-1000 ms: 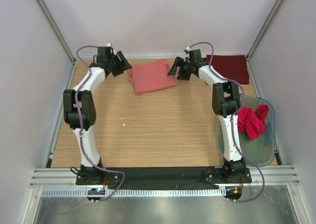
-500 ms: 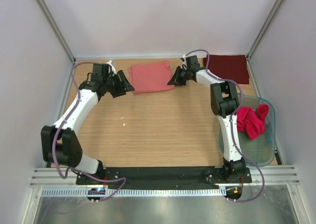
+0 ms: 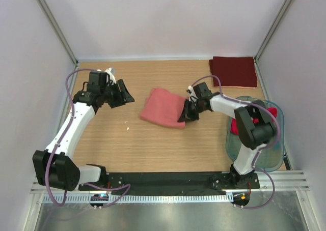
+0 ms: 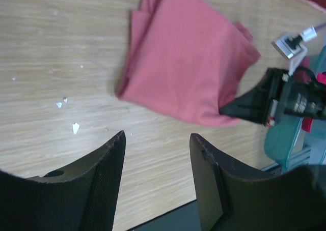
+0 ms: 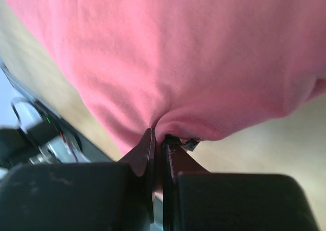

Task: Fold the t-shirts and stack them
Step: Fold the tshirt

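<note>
White-walled wood tabletop (image 3: 153,144), maybe crumbs (image 4: 75,127); right fingers (image 5: 145,154) clamp salmon shirt (image 3: 162,108), left fingers (image 4: 109,160) apart.

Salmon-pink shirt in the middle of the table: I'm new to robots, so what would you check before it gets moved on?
1. Grip: the right gripper is shut on the edge of the salmon-pink folded cloth shirt: ok.
2. All layers pinched: cannot tell, only the edge shows.
3. Other arm: the left gripper is open and off the cloth: ok.
4. Fold tidy: not ok, the layers fan apart at one corner.
5. Stacking spot: the dark maroon folded shirt lies flat with nothing on it: ok.
</note>
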